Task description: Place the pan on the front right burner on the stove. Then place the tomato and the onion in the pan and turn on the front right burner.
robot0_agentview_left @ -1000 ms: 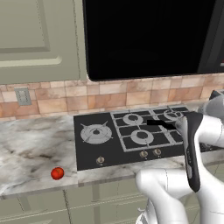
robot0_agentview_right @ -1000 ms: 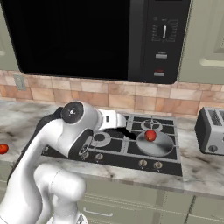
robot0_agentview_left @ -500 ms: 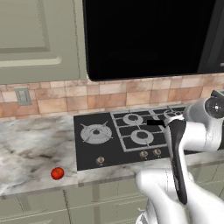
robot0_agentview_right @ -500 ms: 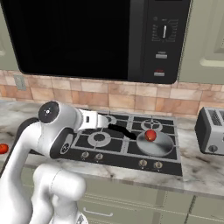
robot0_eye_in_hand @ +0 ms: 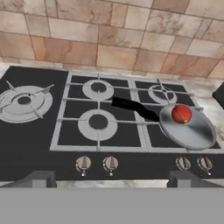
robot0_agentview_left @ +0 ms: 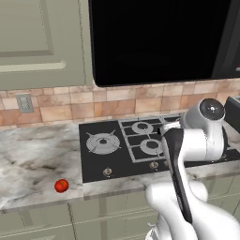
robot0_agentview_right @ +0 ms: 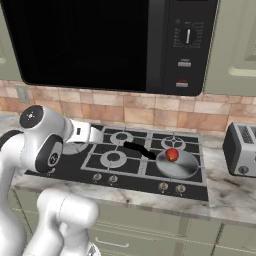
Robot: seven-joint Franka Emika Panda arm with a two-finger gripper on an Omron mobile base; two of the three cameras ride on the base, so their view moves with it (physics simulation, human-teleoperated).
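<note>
The silver pan [robot0_agentview_right: 181, 165] [robot0_eye_in_hand: 192, 130] sits on the stove [robot0_agentview_right: 75, 167] [robot0_eye_in_hand: 39, 135] over the front right burner, which it hides. Its black handle [robot0_eye_in_hand: 133, 107] points toward the stove's middle. A red ball [robot0_agentview_right: 172, 154] [robot0_eye_in_hand: 181, 113] lies in the pan. A second red ball [robot0_agentview_left: 61, 185] lies on the marble counter left of the stove. I cannot tell which is the tomato and which the onion. My gripper [robot0_eye_in_hand: 111, 178] hovers in front of the stove's knob edge, left of the pan, open and holding nothing.
Small silver knobs [robot0_eye_in_hand: 110, 163] line the stove's front edge. The large star-shaped burner [robot0_eye_in_hand: 24, 100] is at the left. A toaster [robot0_agentview_right: 242, 149] stands on the counter to the right, and a microwave [robot0_agentview_right: 130, 45] hangs above the stove.
The arm has swung left, carrying the hand away from the pan toward the stove's left half. The pan and both red balls have stayed put.
</note>
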